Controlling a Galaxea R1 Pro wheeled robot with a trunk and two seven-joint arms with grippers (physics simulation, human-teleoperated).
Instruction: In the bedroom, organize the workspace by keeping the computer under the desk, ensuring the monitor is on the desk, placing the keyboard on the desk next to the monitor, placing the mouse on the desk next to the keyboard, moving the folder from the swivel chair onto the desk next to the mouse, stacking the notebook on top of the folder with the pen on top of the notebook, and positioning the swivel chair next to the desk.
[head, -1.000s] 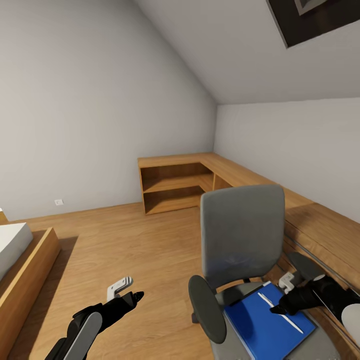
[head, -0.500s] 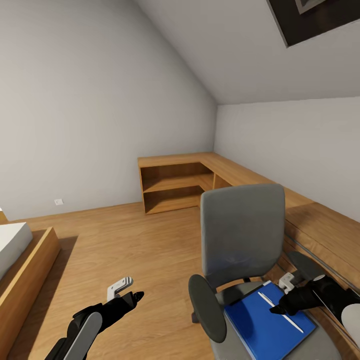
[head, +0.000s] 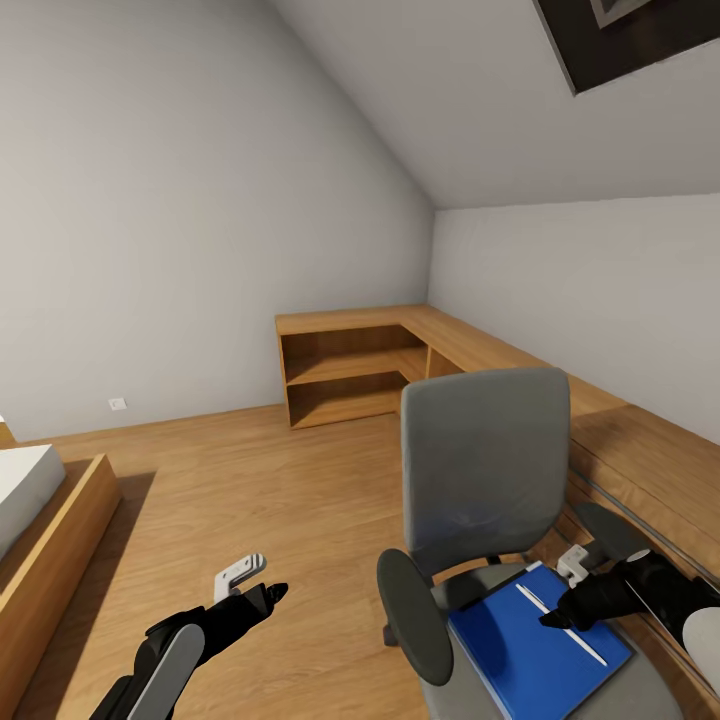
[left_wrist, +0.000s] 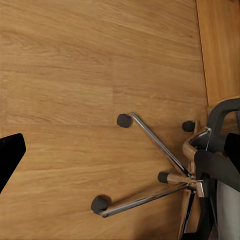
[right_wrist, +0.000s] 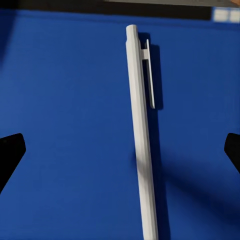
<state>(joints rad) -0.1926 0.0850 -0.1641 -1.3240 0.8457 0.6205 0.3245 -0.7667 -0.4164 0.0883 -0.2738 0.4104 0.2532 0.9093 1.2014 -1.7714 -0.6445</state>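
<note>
On the swivel chair (head: 485, 480) seat, at five o'clock in the head view, lies the folder (head: 535, 645) with the pen (right_wrist: 141, 145) on it. Right gripper (head: 555, 620) spread above the pen (fingertips apart either side). Left gripper (head: 270, 592) at seven o'clock over floor (left_wrist: 75, 75); cannot tell its spread.

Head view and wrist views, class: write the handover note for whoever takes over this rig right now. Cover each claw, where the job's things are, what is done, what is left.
Right claw: open, poised over the pen, which lies between its fingertips, not gripped.
Left claw: above the floor beside the chair's base; open or shut cannot be told.
Pen lies on the blue folder; folder lies on the chair seat.
Done: nothing that shows.
Left: take the pen, move the folder to the desk, stack the notebook and pen on it, park the chair by the desk.
</note>
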